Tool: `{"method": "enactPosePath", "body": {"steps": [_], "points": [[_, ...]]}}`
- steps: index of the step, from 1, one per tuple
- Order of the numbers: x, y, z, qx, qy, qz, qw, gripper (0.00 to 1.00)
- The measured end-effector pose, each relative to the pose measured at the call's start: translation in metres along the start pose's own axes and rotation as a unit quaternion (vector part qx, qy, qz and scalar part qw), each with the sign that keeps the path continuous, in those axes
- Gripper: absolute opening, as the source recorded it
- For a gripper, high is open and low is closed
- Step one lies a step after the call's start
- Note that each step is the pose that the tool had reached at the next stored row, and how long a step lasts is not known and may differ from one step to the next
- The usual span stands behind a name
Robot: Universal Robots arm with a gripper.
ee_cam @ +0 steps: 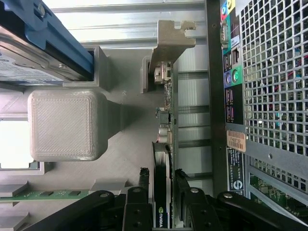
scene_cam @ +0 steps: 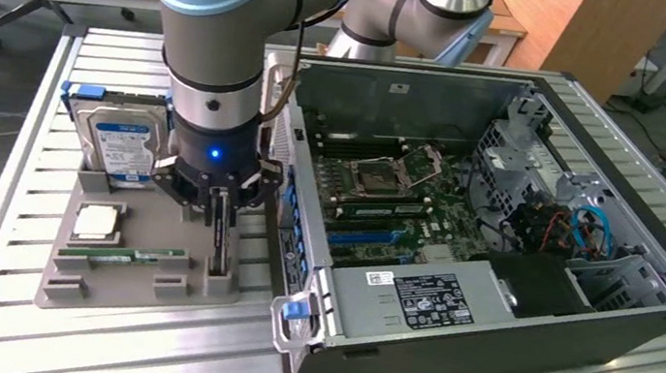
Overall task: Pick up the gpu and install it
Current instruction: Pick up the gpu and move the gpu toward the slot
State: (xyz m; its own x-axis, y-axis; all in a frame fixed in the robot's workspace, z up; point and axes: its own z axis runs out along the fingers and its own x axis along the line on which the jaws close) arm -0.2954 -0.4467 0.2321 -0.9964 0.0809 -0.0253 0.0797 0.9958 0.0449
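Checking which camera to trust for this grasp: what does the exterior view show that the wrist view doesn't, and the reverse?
Exterior view: the arm standing over the parts, and the motherboard inside the open case. Wrist view: the gpu edge-on with its metal bracket, the case's rear ports and grille, and the pincer part open around the card. Shared: the gpu standing on edge in the grey tray, the hard drive and the green RAM stick.
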Motion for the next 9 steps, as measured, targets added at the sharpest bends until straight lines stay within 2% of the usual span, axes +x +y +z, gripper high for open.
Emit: {"method": "enactPosePath", "body": {"steps": [2,3,9], "points": [[0.0000,0.0000,0.0000,0.0000,0.0001,0.000,1.0000,0.33],[0.0000,0.0000,0.0000,0.0000,0.0001,0.000,1.0000,0.26],[0.0000,0.0000,-0.0001,0.0000,0.0000,0.000,1.0000,0.26]]}}
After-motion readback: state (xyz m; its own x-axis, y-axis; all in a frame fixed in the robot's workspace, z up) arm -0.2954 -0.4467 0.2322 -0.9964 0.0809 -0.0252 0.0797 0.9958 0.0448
